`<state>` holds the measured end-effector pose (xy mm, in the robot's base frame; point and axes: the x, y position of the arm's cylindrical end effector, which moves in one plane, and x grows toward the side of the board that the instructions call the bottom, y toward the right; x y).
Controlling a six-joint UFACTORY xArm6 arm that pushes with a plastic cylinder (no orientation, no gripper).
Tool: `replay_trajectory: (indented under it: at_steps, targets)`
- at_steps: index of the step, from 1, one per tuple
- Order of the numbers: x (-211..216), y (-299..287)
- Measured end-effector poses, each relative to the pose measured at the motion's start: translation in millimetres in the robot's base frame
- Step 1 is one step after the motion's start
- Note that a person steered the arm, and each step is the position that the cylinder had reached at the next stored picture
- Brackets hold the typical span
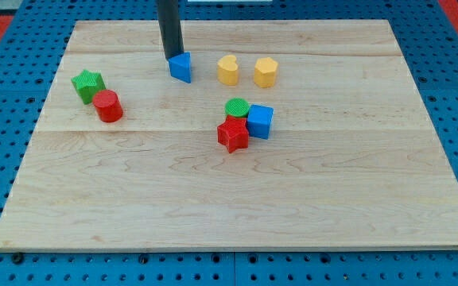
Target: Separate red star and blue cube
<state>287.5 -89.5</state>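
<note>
The red star (232,134) lies a little right of the board's middle, touching the blue cube (260,121) on its right. A green cylinder (238,108) sits just above them, touching both. My tip (172,56) is near the view's top, left of centre, against the upper left side of a blue triangular block (181,67). The tip is well up and to the left of the red star and blue cube.
A yellow heart (228,70) and a yellow hexagon (265,72) lie right of the blue triangular block. A green star (87,85) and a red cylinder (108,106) sit together at the view's left. The wooden board (237,214) rests on a blue pegboard.
</note>
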Motion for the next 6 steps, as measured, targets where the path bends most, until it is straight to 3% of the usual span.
replay_trajectory:
  at_steps: [1, 2, 4, 5, 6]
  targets:
    - [20.8, -43.1]
    - [95.0, -60.7]
    - [202.5, 20.6]
    - [207.3, 100.0]
    - [177.3, 120.9]
